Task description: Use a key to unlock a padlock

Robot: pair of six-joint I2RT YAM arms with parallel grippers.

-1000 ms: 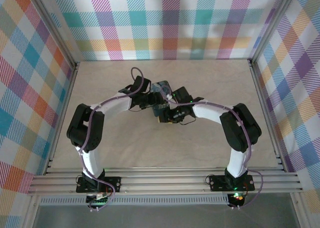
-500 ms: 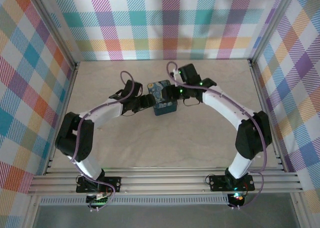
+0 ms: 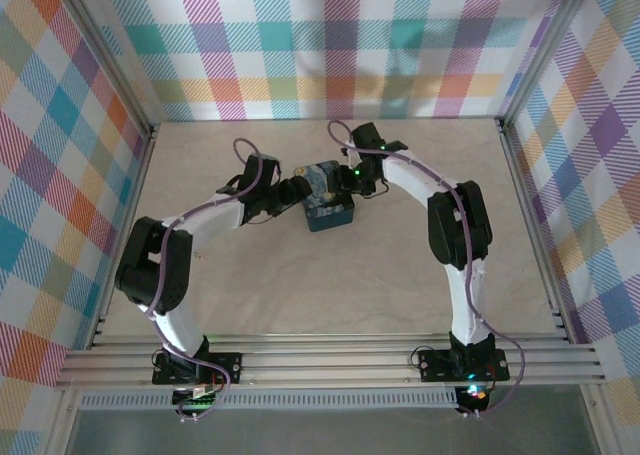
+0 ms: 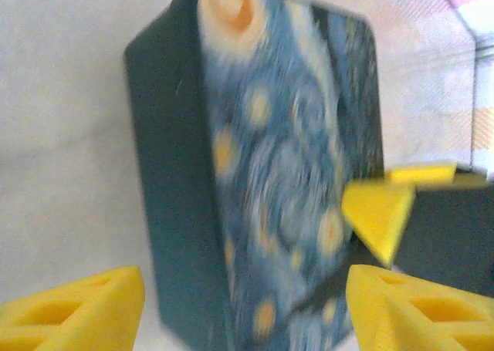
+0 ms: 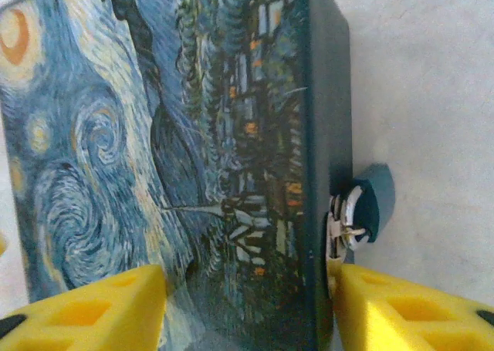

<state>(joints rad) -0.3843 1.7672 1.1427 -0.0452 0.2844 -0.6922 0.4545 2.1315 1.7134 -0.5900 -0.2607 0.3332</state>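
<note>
So, from the near edge out: the 2 arms arch in over the bare surface (image 3: 300, 305) and meet at the night-sky tin (image 3: 330, 215), which sits about mid-surface. The left claw (image 4: 245, 293) comes at it from the left, jaws spread wide with 1 yellow finger either side of the tin's near end. There's a thin strip of surface between the left-hand finger and the tin wall, so I read it as open and straddling, not clamped, though the other side is too blurry to call. The right claw (image 5: 248, 289) sits a bit farther back, over the lid from the right, also open with nothing pinched in it. 1 of its fingers hangs in front of the painted lid and the other sits at the tin's side wall. Here's the bit that matters: the padlock (image 5: 363, 206), a tiny blue body with silvery bits, rests against that side wall, touching the tin, just past the tip of that outer finger. So it lies ahead of the right claw and off to its outer side, not between the jaws. It seems to stick out sideways from the wall, but it's too small for me to swear to its axis. The right arm is clearly nearer to it. My guess is the left steadies the tin while the right works the lock.
</note>
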